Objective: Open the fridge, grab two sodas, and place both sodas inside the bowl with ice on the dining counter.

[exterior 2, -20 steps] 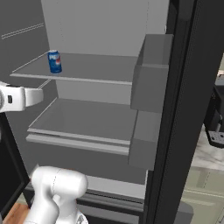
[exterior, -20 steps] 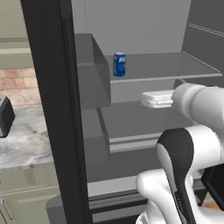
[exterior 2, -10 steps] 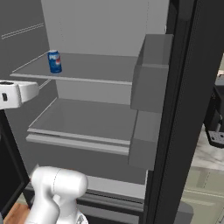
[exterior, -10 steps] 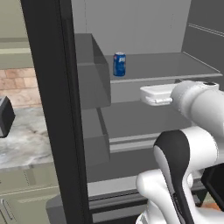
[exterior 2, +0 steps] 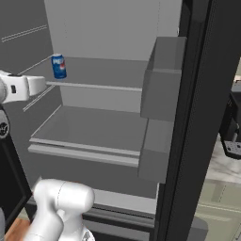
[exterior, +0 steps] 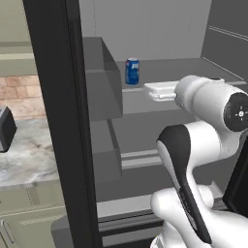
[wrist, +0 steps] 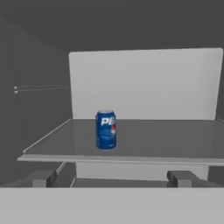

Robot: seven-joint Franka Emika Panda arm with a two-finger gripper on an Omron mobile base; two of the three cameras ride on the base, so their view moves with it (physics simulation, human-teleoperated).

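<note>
Blue soda [wrist: 106, 129] (upright) before spread claw [wrist: 111, 178]

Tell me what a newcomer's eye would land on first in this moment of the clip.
A lone blue soda can stands upright near the front of a grey shelf inside the open fridge. The gripper faces the can with its jaws wide open, short of the shelf edge. The white arm fills the foreground of the left base view.

The fridge [exterior 2: 197, 94] stands open, black outside, its light grey interior bare but for one soda [exterior: 132, 71]. That blue can with white lettering stands upright near the front left of the upper shelf [wrist: 153, 144].
</note>
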